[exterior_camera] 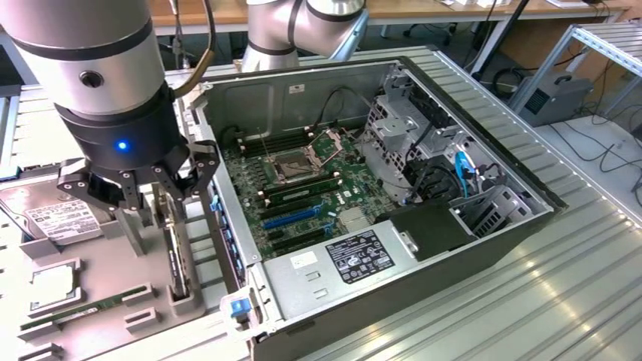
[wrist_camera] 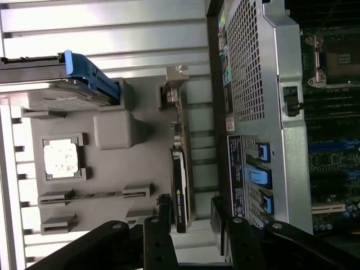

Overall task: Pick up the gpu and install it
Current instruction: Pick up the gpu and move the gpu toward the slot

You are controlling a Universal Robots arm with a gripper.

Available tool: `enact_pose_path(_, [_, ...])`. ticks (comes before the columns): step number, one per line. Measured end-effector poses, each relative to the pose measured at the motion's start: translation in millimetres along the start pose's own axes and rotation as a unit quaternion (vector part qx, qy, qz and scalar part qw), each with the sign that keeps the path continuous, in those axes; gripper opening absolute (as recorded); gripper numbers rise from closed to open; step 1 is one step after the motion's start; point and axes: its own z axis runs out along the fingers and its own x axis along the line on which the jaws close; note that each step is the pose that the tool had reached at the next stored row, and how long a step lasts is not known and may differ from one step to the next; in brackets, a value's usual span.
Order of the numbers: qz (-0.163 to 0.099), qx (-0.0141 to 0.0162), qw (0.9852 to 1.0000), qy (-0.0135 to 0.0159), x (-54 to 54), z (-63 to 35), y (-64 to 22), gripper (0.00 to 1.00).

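The gpu (exterior_camera: pixel 182 265) stands on its edge in a slot of the grey parts tray (exterior_camera: pixel 110 338), just outside the open computer case. In the wrist view the gpu (wrist_camera: pixel 180 185) shows edge-on, black face and green board, with its silver bracket (wrist_camera: pixel 174 87) at the far end. My gripper (exterior_camera: pixel 155 226) hangs directly above the card, open. Its two black fingertips (wrist_camera: pixel 164 209) flank the card's near end, with a small gap on each side. The gripper (wrist_camera: pixel 190 214) holds nothing.
The tray also carries a hard drive (exterior_camera: pixel 60 222) with a blue caddy (wrist_camera: pixel 90 79), a CPU (wrist_camera: pixel 61 158) and a memory stick (exterior_camera: pixel 86 308). The open case (exterior_camera: pixel 482 248) lies at the exterior view's right, with its motherboard (exterior_camera: pixel 301 188) exposed. Its rear panel (wrist_camera: pixel 253 112) runs close beside the card.
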Motion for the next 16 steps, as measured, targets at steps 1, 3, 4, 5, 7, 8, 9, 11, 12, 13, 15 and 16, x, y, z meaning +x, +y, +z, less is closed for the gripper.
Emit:
enact_pose_path(1, [0.000,0.0000,1.0000,0.0000,0.0,1.8,-0.1,0.42])
enact_pose_path(3, [0.000,0.0002,1.0000,0.0001,0.1,3.3,-0.1,0.42])
enact_pose_path(4, [0.000,0.0000,1.0000,0.0000,0.1,3.5,-0.1,0.42])
enact_pose_path(5, [0.000,-0.0002,1.0000,-0.0001,0.1,4.4,-0.1,0.42])
enact_pose_path(7, [0.000,0.0000,1.0000,0.0000,0.3,10.4,-0.4,0.42])
enact_pose_path(8, [0.000,-0.0001,1.0000,0.0000,0.3,13.3,-0.5,0.42])
enact_pose_path(9, [0.000,0.0000,1.0000,0.0000,0.4,15.1,-0.6,0.42])
enact_pose_path(11, [0.000,0.0001,1.0000,0.0001,0.4,15.9,-0.7,0.42])
enact_pose_path(12, [0.000,-0.0001,1.0000,0.0000,0.4,17.2,-0.7,0.42])
enact_pose_path(13, [0.000,0.0000,1.0000,0.0000,0.5,19.8,-0.8,0.42])
enact_pose_path(15, [0.000,0.0000,1.0000,0.0000,0.6,23.9,-1.0,0.42])
enact_pose_path(16, [0.000,0.0000,1.0000,0.0000,0.7,26.2,-1.1,0.42])
